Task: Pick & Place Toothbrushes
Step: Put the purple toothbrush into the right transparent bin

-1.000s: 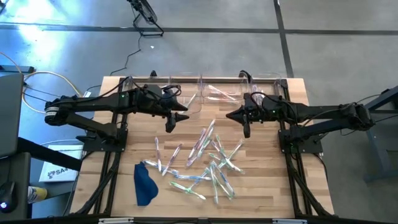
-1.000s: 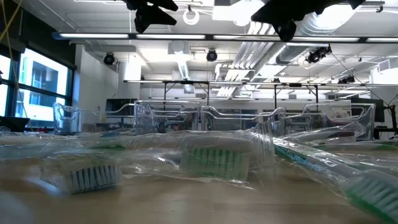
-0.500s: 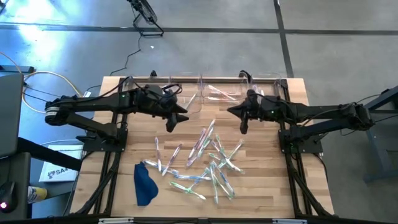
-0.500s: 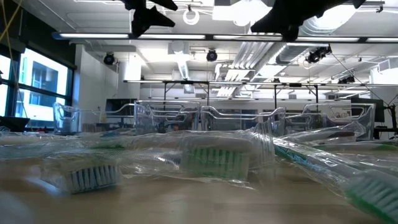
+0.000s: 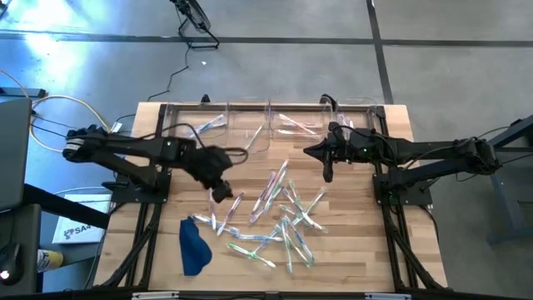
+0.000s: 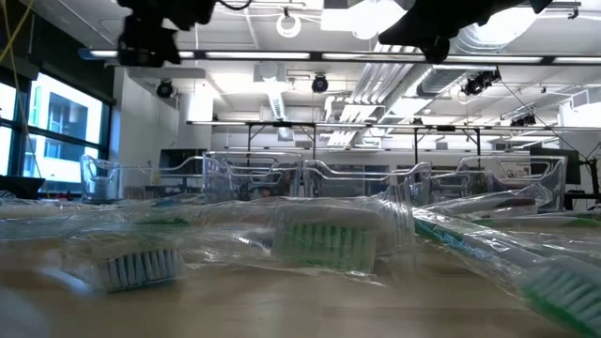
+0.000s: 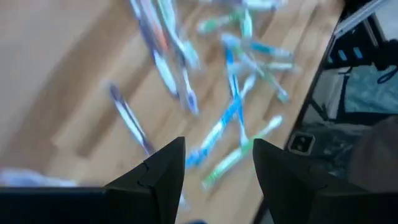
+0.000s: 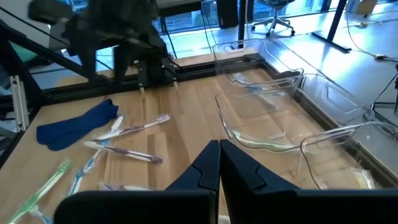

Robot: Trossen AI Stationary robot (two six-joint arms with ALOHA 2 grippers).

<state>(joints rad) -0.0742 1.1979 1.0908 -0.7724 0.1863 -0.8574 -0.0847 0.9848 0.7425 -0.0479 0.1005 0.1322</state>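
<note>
A lab or workshop: concrete floor [image 5: 466, 75], exposed ceiling ducts [image 6: 394, 70], strip lights [image 6: 282, 56], office chairs [image 8: 277, 15] at twelve o'clock.

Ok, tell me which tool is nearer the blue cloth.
Left. The left tool hangs open just above and beside the cloth; the right tool is shut, far across the toothbrushes, near the bins.

The left gripper [image 5: 221, 194] has swung away from the bins along the table's far edge, toward the near edge and the middle of the table. It now hangs just at the left side of the scattered toothbrushes [image 5: 279, 212], its fingers [image 7: 165, 171] apart and empty, pointing down at them. In the low view it has shifted to the left along the top of the picture. The right gripper [image 5: 327, 174] has moved only slightly.
</note>
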